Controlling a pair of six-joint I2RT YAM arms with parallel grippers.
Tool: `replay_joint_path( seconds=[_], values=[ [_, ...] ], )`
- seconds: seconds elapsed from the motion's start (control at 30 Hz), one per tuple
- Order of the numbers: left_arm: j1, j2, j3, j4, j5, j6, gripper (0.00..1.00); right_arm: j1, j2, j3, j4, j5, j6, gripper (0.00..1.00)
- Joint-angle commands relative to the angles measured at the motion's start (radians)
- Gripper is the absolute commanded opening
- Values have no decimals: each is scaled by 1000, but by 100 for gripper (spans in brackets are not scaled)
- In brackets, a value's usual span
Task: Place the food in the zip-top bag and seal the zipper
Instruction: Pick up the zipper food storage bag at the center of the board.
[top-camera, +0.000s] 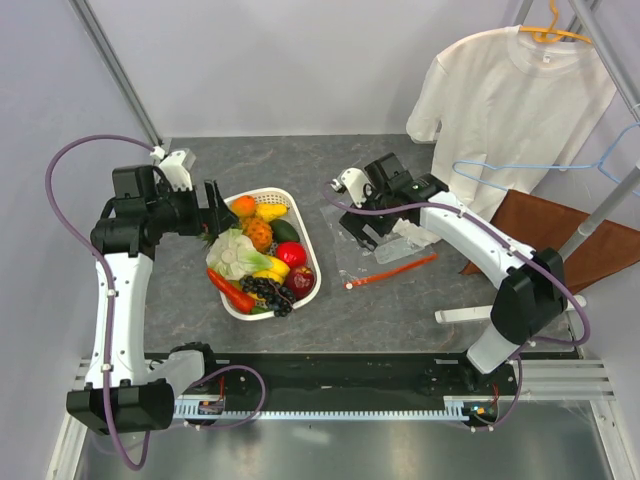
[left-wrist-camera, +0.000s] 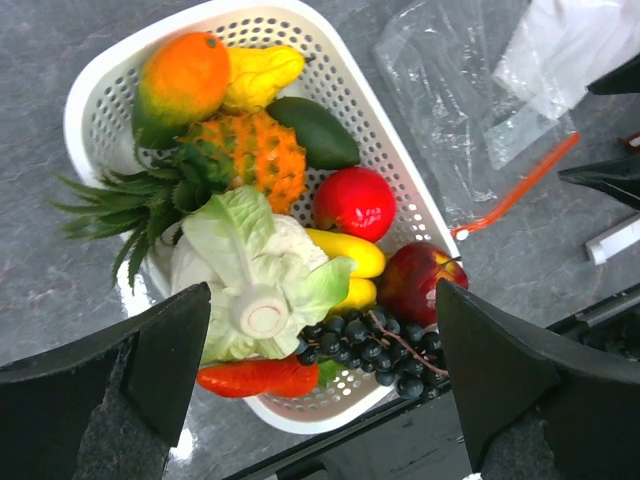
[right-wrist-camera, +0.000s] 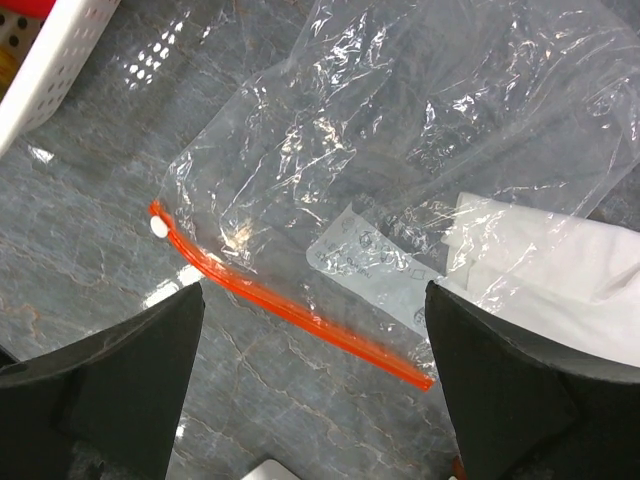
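The food lies heaped in a white mesh basket (top-camera: 312, 283): pale cabbage (top-camera: 235, 253), dark grapes (top-camera: 268, 292), red chili (top-camera: 232, 291), a red round fruit (top-camera: 291, 254). The left wrist view shows the cabbage (left-wrist-camera: 255, 265), grapes (left-wrist-camera: 375, 345) and chili (left-wrist-camera: 255, 378). My left gripper (top-camera: 215, 212) hangs open and empty over the basket's left side (left-wrist-camera: 322, 290). The clear zip-top bag (top-camera: 385, 245) lies flat right of the basket, with its red-orange zipper (top-camera: 392, 271) along the near edge. My right gripper (right-wrist-camera: 313, 290) is open and empty above the bag (right-wrist-camera: 400, 130) and zipper (right-wrist-camera: 290, 305).
A white T-shirt (top-camera: 510, 100) hangs on a hanger at the back right, with a blue hanger (top-camera: 600, 165) and a brown board (top-camera: 560, 235) beside it. A white bar (top-camera: 465, 315) lies by the right arm's base. A white sheet (right-wrist-camera: 540, 270) shows at the bag's right.
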Motion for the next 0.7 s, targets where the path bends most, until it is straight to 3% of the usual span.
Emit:
replay_joint_path(
  seconds=[0.0, 0.17, 0.27, 0.67],
  values=[
    [1, 6, 37, 7, -83, 15, 100, 7, -72, -17, -31, -27, -86, 98],
    [1, -52, -34, 50, -49, -23, 100, 15, -135, -120, -10, -29, -178, 98],
    [-1, -140, -113, 169, -12, -51, 100, 18, -169, -207, 27, 13, -266, 98],
    [1, -255, -196, 343, 210, -33, 100, 18, -213, -517, 205, 17, -732, 97]
  ],
)
